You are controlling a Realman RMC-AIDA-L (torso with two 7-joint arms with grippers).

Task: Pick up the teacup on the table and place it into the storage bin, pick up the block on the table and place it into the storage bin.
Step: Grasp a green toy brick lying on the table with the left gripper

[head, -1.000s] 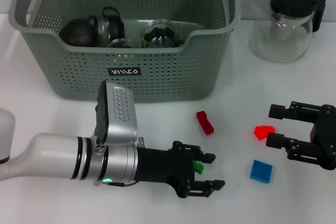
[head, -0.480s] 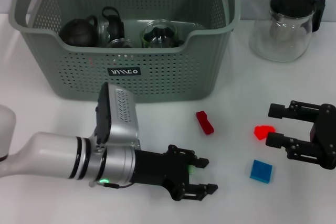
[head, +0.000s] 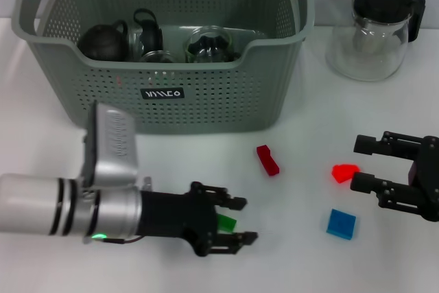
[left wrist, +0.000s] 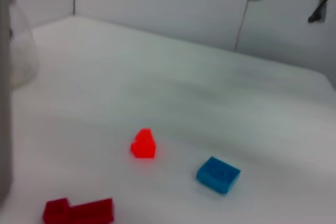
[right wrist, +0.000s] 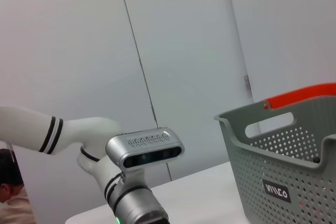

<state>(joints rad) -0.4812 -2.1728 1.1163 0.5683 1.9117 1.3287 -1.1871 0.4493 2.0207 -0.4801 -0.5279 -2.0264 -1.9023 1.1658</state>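
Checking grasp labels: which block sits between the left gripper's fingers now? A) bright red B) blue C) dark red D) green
D: in the head view the green block lies between the fingers of the left gripper, while the dark red block, blue block and bright red block lie apart on the table.
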